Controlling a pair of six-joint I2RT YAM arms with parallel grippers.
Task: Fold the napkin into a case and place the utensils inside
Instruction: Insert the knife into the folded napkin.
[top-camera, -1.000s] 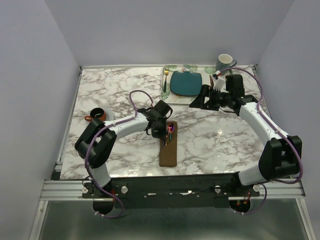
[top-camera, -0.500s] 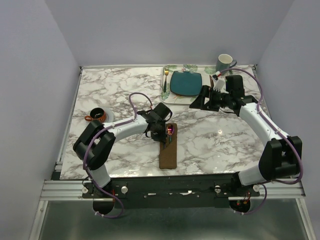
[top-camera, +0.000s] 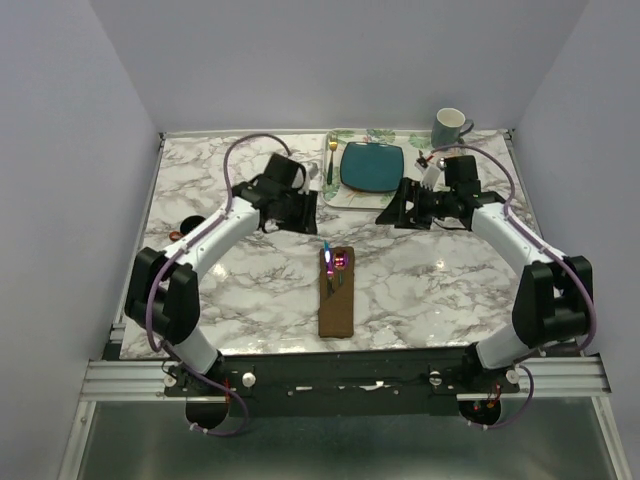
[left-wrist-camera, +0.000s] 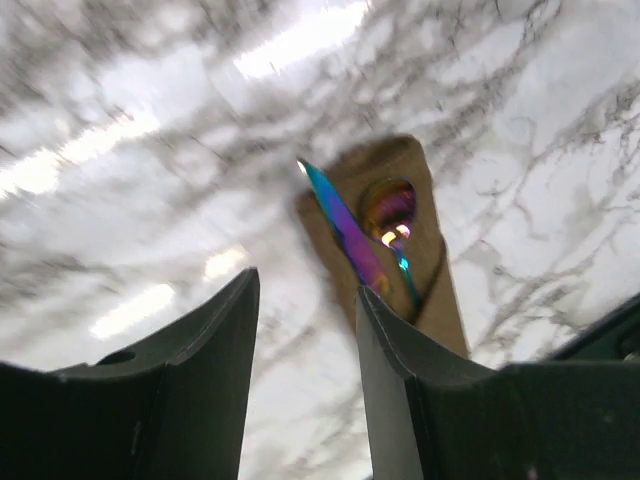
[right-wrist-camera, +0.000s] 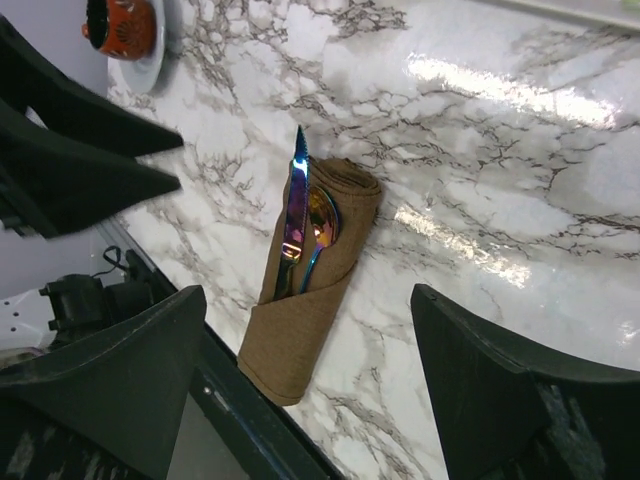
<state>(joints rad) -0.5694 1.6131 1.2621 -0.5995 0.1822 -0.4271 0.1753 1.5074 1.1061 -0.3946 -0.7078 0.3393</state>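
L end effector (left-wrist-camera: 305, 290) hangs over the counter (top-camera: 430, 280), jaws approx half apart, gripping nothing; case lies below-right of it, apart. Centre: napkin (top-camera: 337, 305) folded into a narrow case, utensils (top-camera: 335, 265) tucked in w/ tops poking out, prob so the pocket holds them. R end effector (right-wrist-camera: 310, 290) wide apart, empty, well up-right of the case
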